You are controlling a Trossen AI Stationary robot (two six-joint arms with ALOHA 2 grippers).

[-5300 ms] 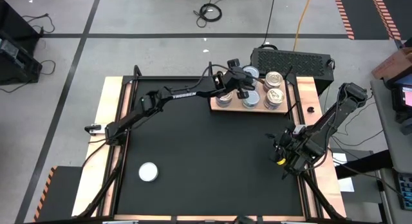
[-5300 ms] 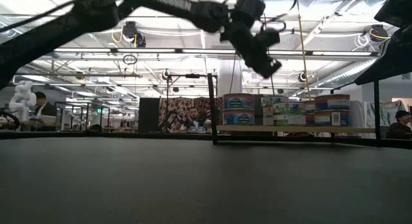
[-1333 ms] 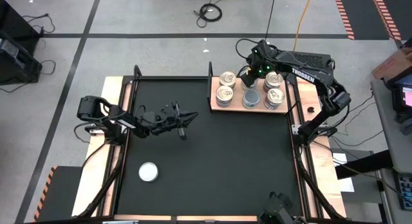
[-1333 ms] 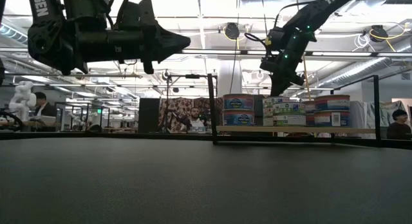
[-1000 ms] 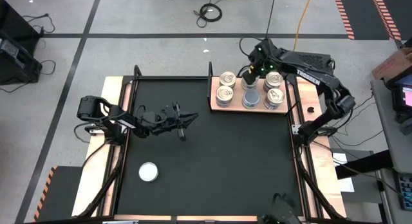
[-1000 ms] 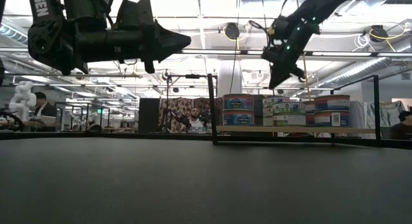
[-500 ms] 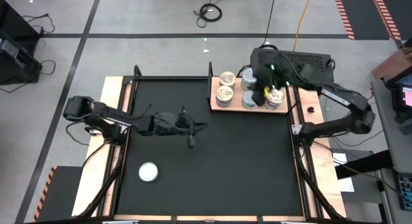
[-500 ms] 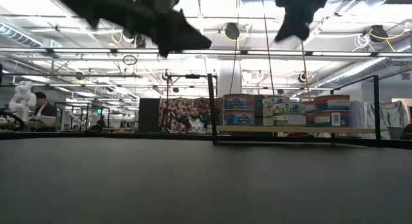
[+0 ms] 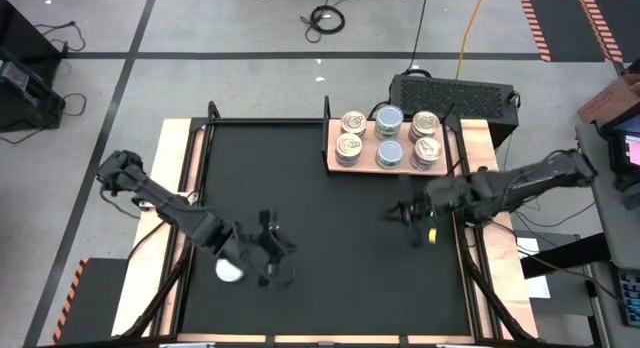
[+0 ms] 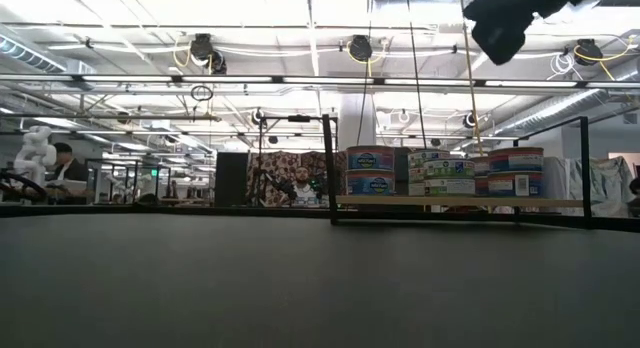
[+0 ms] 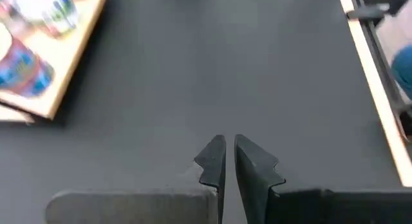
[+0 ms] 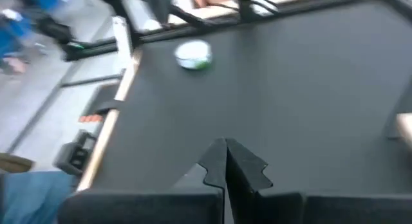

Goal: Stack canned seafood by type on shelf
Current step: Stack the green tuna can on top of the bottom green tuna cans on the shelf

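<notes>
Left gripper [image 9: 275,260] is hovering over the desk's near left part with its fingers [image 11: 212,161] standing a narrow slit apart and holding nothing. We are seeing a matte black desk [image 9: 330,218] framed by light wooden edge strips [image 9: 172,188], on a grey floor crossed by dark tape lines; the low view is looking past it into a wide hall with ceiling lights and people far off. One loose tin [image 9: 230,269] with a pale lid is lying just beside the left gripper, toward the left edge, partly under the arm. We are finding the shelf [image 9: 385,160] at the far right corner, carrying six stacks of canned seafood [image 9: 388,121], well apart from both grippers. Right gripper [image 9: 398,214] is hanging empty near the right edge with its fingers [image 12: 215,161] pressed together. From above we are seeing only lids, gold ones on the left and right columns and blue ones in the middle; the low view is showing the tins stacked about two high [image 10: 370,169]. The right wrist view is catching the loose tin [image 12: 194,55] near the desk's edge.
</notes>
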